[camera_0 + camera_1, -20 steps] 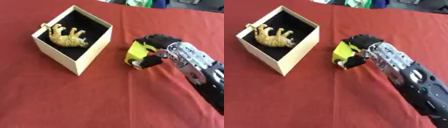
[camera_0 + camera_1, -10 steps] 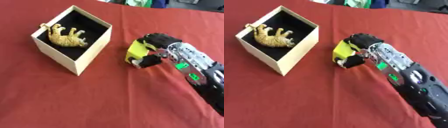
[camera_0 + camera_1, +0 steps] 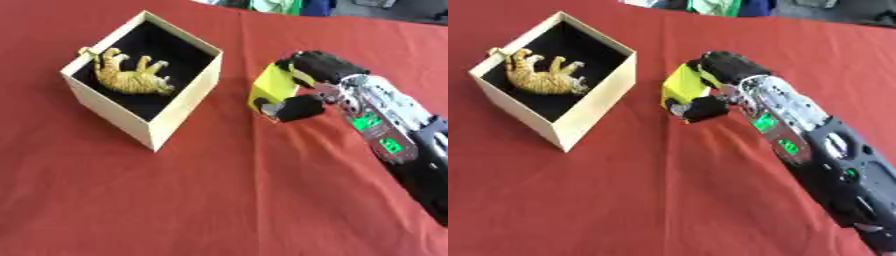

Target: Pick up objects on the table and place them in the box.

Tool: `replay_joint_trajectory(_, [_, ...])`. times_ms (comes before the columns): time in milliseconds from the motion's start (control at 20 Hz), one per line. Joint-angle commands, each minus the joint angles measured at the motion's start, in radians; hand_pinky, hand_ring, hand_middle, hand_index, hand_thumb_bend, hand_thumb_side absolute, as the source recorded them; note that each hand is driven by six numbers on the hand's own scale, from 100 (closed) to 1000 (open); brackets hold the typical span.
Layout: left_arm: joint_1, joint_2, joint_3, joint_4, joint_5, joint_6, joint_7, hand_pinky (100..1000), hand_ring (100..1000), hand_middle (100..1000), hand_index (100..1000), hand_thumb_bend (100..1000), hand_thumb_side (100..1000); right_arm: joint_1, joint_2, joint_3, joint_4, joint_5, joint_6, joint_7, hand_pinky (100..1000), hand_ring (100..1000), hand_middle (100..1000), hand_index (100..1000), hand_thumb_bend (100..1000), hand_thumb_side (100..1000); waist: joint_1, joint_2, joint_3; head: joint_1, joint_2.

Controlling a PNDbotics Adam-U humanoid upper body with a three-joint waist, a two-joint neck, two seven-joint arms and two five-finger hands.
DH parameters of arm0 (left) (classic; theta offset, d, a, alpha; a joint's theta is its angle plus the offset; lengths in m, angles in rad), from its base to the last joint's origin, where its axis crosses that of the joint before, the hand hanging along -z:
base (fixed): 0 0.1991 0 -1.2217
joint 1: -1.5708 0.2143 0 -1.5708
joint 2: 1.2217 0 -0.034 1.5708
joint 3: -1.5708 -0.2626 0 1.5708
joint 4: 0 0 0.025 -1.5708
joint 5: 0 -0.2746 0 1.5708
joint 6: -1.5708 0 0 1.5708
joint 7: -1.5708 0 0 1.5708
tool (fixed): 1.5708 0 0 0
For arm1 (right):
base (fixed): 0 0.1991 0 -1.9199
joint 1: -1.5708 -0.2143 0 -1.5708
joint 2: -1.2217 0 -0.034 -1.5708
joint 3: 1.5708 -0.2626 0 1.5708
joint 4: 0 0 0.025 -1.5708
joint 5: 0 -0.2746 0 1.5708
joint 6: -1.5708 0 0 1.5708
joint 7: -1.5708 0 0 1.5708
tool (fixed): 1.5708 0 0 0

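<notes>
Right hand [image 3: 317,82] curled around yellow block [image 3: 271,86], beside box [image 3: 179,107] with toy tiger [image 3: 129,77] inside.

Table [image 3: 175,200] covered edge to edge in red cloth. Cream cardboard box [image 3: 179,117] sits open on it at upper left, black-lined. Yellow object [image 3: 682,86] is held near the box's right side, lower end slightly off the cloth.
</notes>
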Motion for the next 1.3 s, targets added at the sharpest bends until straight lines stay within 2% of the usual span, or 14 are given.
replay_joint_trajectory(50, [-0.007,0.015,-0.001,-0.015,-0.007,0.0,-0.006,649,878,866,815,100,842,-0.029,-0.021,-0.015,-0.024,-0.009,0.002,0.004,649,636,391,843,100,705,0.004,-0.026,-0.001,-0.001,-0.002])
replay_joint_trajectory(300, [-0.006,0.016,-0.001,-0.015,-0.009,0.001,-0.009,648,879,866,815,100,841,-0.085,-0.023,-0.013,-0.028,-0.004,-0.007,0.02,652,636,379,832,100,668,0.004,-0.028,0.001,-0.002,-0.002])
replay_joint_trajectory(600, [-0.006,0.016,-0.003,-0.015,-0.01,0.002,-0.013,648,879,867,815,100,841,-0.19,-0.007,0.004,-0.023,0.024,-0.03,0.051,656,638,378,827,100,653,0.003,-0.03,0.007,-0.005,0.0])
replay_joint_trajectory(1000, [-0.006,0.015,-0.005,-0.015,-0.009,0.001,-0.017,649,880,867,816,100,840,-0.35,0.073,0.022,0.013,0.037,-0.067,0.092,664,637,393,831,100,639,0.004,-0.032,0.017,-0.008,0.006])
replay_joint_trajectory(1300, [-0.008,0.013,-0.007,-0.015,-0.006,0.0,-0.02,649,880,867,816,100,839,-0.469,0.143,0.059,0.107,0.08,-0.112,0.111,668,642,411,828,100,616,0.005,-0.035,0.026,-0.011,0.006])
